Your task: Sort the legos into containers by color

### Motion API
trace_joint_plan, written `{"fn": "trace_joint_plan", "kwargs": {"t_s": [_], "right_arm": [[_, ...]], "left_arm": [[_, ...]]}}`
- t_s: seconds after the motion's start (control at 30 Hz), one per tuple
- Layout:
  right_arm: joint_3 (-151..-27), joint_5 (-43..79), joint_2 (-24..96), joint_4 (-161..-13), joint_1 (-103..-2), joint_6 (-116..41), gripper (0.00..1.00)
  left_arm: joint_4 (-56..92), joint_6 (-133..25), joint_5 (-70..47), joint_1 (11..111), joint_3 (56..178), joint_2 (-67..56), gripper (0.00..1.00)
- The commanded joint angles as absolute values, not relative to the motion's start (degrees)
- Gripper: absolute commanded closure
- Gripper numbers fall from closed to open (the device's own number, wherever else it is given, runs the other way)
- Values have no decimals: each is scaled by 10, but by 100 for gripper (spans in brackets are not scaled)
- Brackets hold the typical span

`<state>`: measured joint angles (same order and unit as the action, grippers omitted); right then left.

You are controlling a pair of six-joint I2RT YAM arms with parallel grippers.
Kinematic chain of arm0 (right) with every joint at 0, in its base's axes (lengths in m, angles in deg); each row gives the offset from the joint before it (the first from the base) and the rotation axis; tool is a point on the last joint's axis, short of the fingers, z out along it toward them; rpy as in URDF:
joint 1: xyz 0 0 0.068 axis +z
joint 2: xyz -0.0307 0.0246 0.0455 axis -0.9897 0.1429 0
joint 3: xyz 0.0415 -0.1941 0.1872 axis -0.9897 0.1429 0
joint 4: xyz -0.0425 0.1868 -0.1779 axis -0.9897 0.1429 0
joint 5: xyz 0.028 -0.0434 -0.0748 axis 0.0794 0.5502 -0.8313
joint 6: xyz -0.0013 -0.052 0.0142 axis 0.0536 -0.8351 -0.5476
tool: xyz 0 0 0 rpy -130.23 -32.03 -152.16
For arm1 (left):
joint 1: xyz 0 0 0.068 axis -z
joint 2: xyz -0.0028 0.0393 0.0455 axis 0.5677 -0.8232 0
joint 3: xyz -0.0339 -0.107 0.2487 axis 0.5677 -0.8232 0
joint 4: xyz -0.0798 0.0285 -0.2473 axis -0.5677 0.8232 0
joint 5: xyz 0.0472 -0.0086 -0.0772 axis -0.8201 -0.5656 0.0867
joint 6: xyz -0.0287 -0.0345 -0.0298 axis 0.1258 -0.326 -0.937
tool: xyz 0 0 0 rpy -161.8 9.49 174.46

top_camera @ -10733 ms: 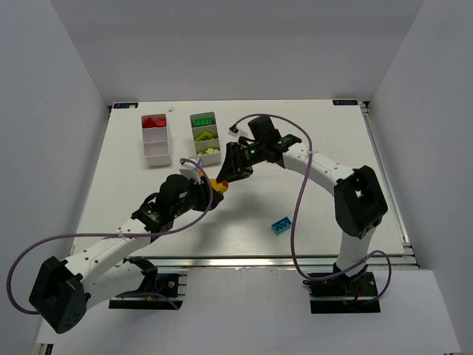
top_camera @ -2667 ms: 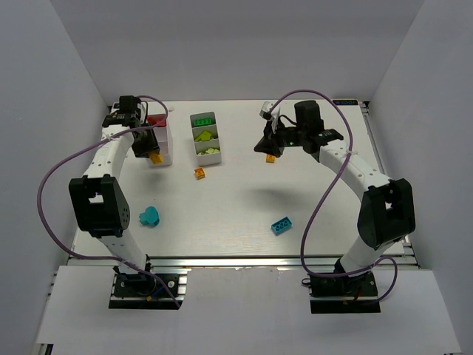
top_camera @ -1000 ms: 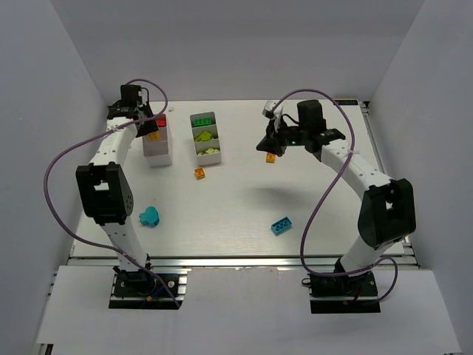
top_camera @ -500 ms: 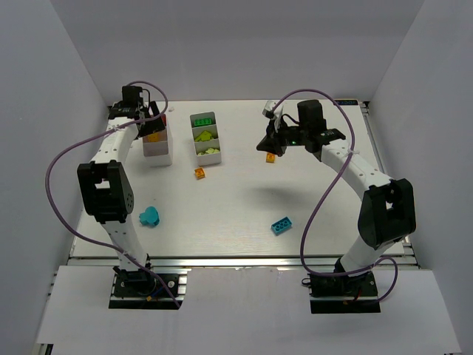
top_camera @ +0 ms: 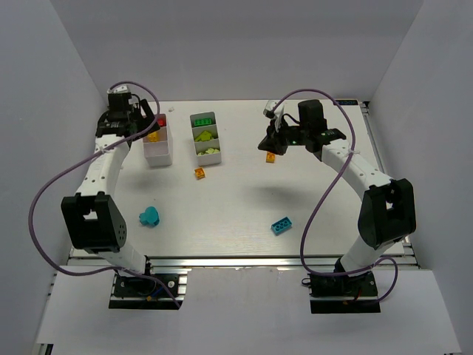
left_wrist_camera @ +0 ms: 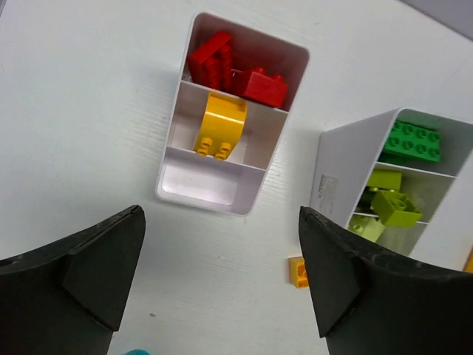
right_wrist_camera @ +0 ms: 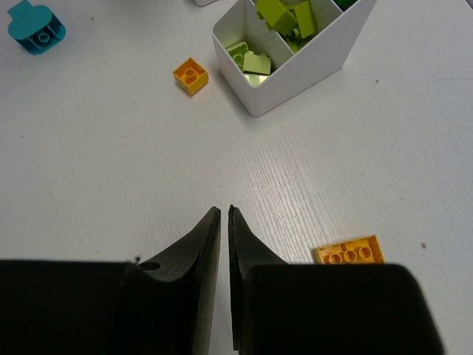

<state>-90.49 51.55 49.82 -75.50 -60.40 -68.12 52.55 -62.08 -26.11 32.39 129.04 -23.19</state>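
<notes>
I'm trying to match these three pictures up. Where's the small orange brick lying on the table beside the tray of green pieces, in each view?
Top external: small orange brick left of centre, just on the near side of the green tray.
Left wrist: low, right of centre, below that tray's side wall.
Right wrist: upper left, left of the tray's corner.
Shared landmark: the green tray.
</notes>
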Motion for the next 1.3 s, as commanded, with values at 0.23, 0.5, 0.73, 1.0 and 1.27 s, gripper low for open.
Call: {"fn": "trace_joint_plan", "kwargs": {"t_s": [0.23, 0.5, 0.73, 1.0, 1.27], "right_arm": [[-925, 517, 501, -757, -605, -676, 86], [-926, 516, 499, -753, -606, -678, 86], [-933, 517, 508, -750, -606, -678, 86], [-939, 516, 514, -749, -605, -678, 86], [-940, 517, 514, -748, -607, -679, 86]], "left_arm": [[493, -561, -177, 318, 1293, -266, 33], [495, -541, -181, 319, 1344, -318, 38], [503, -528, -191, 319, 1362, -342, 34], [497, -521, -209, 320, 1371, -365, 34], [495, -511, -220, 320, 1381, -383, 35]]}}
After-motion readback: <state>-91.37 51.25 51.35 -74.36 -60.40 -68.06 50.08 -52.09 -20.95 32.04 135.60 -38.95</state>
